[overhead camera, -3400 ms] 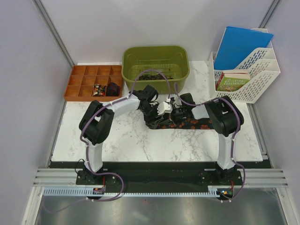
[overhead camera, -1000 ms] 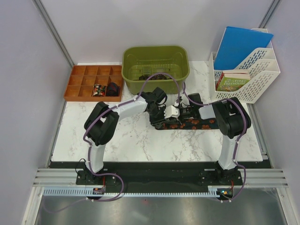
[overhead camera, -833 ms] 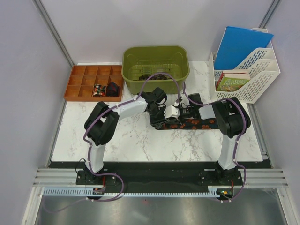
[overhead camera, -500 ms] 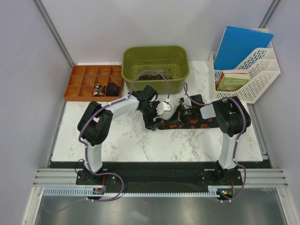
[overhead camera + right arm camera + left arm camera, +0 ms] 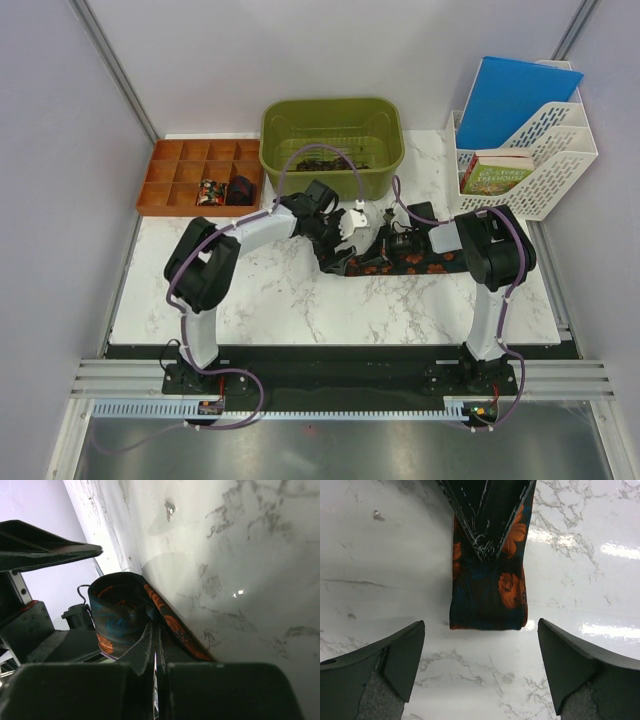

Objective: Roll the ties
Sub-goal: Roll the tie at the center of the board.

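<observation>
- Tie (image 5: 420, 265), dark with orange flowers, lies flat on the marble surface (image 5: 250, 305) about midway across it, running left to right between the two arms.
- On your left wrist view, its near end (image 5: 487, 595) is folded back on itself with a straight edge. The dark fingers of your right end effector show further up.
- On your right wrist view, part of the tie (image 5: 120, 615) is curled into a loose, open loop standing on the surface.
- Your left end effector (image 5: 480, 630) is spread wide. Its two fingers (image 5: 402, 655) sit either side of the folded end and clear of it, touching no cloth.
- Your right end effector (image 5: 156, 666) has its fingers pressed together, with a strip of the tie running into the narrow gap between them, so it is pinching the cloth.
- From above, both end effectors meet over the tie's left part, close to each other.
- Behind them, a green bin (image 5: 332, 150) stands at the far edge of the surface with something dark inside.
- To its left is an orange compartment tray (image 5: 180, 180) with a few small items in two of its cells.
- At the far right, a white file rack (image 5: 540, 160) holds a blue folder (image 5: 515, 100) and a book (image 5: 497, 172).
</observation>
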Tool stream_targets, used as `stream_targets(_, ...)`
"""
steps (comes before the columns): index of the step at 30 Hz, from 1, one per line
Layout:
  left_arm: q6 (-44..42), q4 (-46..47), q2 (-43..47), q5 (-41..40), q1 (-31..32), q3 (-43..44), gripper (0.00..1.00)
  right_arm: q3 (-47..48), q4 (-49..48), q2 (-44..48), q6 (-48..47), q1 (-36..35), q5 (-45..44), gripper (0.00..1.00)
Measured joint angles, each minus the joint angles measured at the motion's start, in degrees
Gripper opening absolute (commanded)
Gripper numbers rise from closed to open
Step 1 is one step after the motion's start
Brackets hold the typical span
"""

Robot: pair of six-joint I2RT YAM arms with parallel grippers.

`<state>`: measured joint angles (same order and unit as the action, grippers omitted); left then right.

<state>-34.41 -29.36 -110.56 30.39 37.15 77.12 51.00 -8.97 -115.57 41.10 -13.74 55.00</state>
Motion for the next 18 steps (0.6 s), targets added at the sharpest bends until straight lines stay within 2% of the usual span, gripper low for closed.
stream_targets(3, 1.38, 1.44, -1.53, -0.02, 0.70, 0.28, 0.93, 0.00, -0.02, 0.00, -0.24, 0.00, 0.00, 0.00)
stream_targets(6, 2.10, 2.12, -2.73, -0.07, 1.55, 0.31, 0.79, 0.00, -0.07, 0.00, -0.26, 0.00, 0.00, 0.00)
stream_targets(7, 2.27, 2.29, -3.08, -0.09, 1.88, 0.31, 0.70, 0.00, -0.09, 0.00, -0.24, 0.00, 0.00, 0.00)
stream_targets(10, 2.60, 2.49, -3.61, -0.85, 2.84, 0.35, 0.58, -0.11, -0.50, 0.00, 0.09, 0.00, 0.02, 0.00)
stream_targets(11, 2.56, 2.51, -3.61, -1.53, 3.06, 0.42, 0.55, -0.13, -0.50, 0.00, 0.24, 0.00, 0.04, 0.04)
stream_targets(12, 2.54, 2.27, -3.61, -1.92, 3.15, 0.57, 0.52, -0.15, -0.48, 0.00, 0.26, 0.00, 0.09, 0.16)
stream_targets(13, 2.25, 1.95, -3.61, -2.16, 3.26, 0.66, 0.47, -0.13, -0.39, 0.00, 0.28, 0.02, 0.09, 0.21)
stream_targets(15, 1.33, 0.87, -3.61, -3.06, 3.63, 0.96, 0.43, 0.17, 0.17, 0.00, 0.35, 0.02, 0.17, 0.35)
stream_targets(17, -0.26, -0.61, -3.61, -4.17, 4.09, 1.51, 0.37, 0.72, 1.07, 0.31, 0.59, 0.15, 0.57, 0.46)
stream_targets(18, -1.18, -1.33, -3.61, -4.81, 4.26, 1.79, 0.36, 0.98, 1.60, 0.83, 0.57, 0.26, 0.66, 0.48)
